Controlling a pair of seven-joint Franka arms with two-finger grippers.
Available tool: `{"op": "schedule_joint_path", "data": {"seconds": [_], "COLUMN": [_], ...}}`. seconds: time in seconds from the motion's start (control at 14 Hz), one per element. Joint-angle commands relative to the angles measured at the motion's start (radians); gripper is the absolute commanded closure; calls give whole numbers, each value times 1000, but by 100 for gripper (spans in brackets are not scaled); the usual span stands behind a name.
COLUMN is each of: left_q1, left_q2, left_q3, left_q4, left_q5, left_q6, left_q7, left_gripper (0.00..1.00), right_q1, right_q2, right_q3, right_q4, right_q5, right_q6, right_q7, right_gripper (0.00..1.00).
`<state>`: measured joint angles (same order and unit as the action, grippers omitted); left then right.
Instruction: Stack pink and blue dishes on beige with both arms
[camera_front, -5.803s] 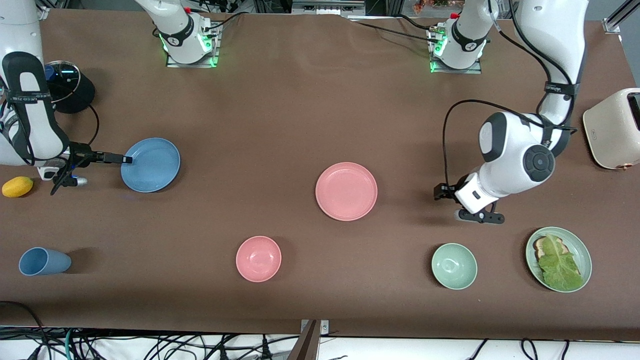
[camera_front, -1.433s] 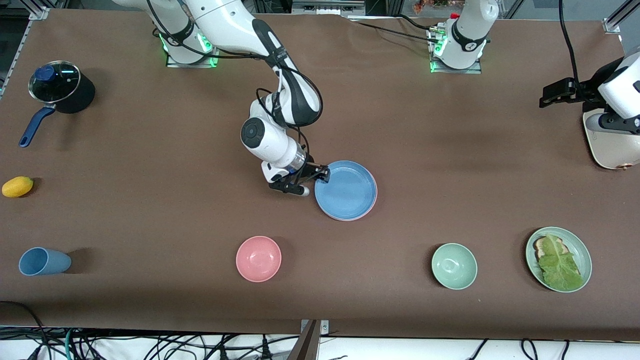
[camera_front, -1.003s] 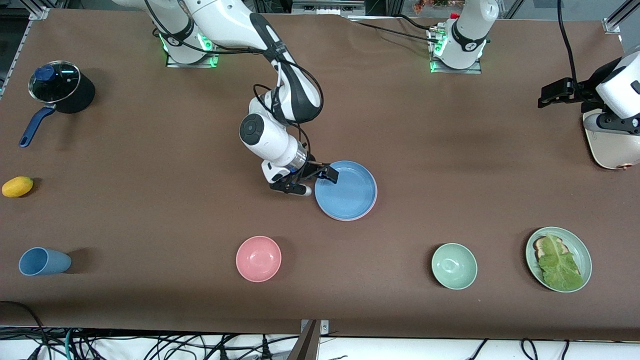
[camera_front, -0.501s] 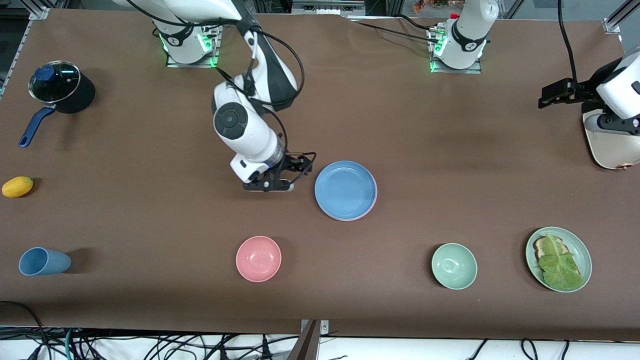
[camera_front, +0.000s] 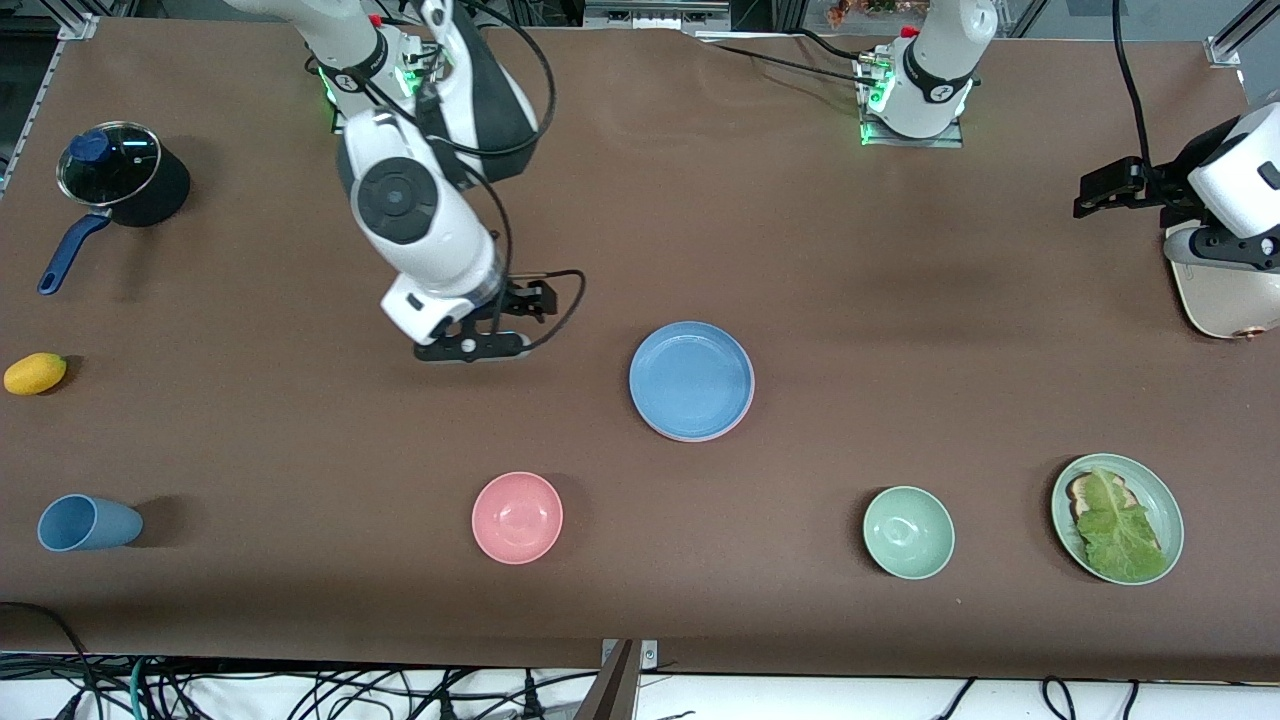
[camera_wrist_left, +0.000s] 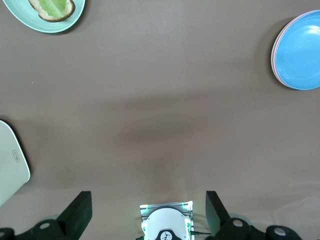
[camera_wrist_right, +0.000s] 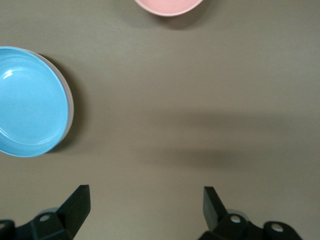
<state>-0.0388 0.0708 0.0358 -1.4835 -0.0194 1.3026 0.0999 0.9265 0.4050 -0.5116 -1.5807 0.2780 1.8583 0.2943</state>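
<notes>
Pink plate (camera_front: 742, 418): only a rim sliver shows, 5 o'clock under the blue plate (camera_front: 690, 378). Toaster (camera_front: 1225, 295): cut by frame edge, partly hidden by the left arm.

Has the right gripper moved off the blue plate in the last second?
Yes. The right gripper is open and has pulled off the blue plate, toward the right arm's end of the table.

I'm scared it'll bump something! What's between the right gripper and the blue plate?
Only bare brown table between the right gripper and the round light-blue plastic plate, front view.

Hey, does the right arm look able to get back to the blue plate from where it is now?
Probably yes: the right gripper hangs open over bare table beside the blue plate, with nothing standing between them.
</notes>
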Motion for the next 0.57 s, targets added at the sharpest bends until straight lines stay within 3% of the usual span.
{"op": "schedule_joint_path", "data": {"seconds": [0.0, 0.21, 0.5], "left_q1": [3, 10, 10], "left_q2": [-13, -17, -22], "left_q3": [-1, 3, 1], "left_q4": [-12, -18, -24], "left_q5": [10, -24, -24], "left_q6": [15, 12, 10], "left_q7": [85, 100, 101], "left_gripper": [0, 0, 0], "right_q1": [2, 2, 2], "right_q2": [-55, -60, -61], "right_q3": [-71, -120, -194], "right_q4": [31, 167, 192], "right_q5": [-16, -115, -132], "right_q6": [-112, -301, -350], "right_q7": [-40, -64, -174], "right_gripper": [0, 0, 0]}}
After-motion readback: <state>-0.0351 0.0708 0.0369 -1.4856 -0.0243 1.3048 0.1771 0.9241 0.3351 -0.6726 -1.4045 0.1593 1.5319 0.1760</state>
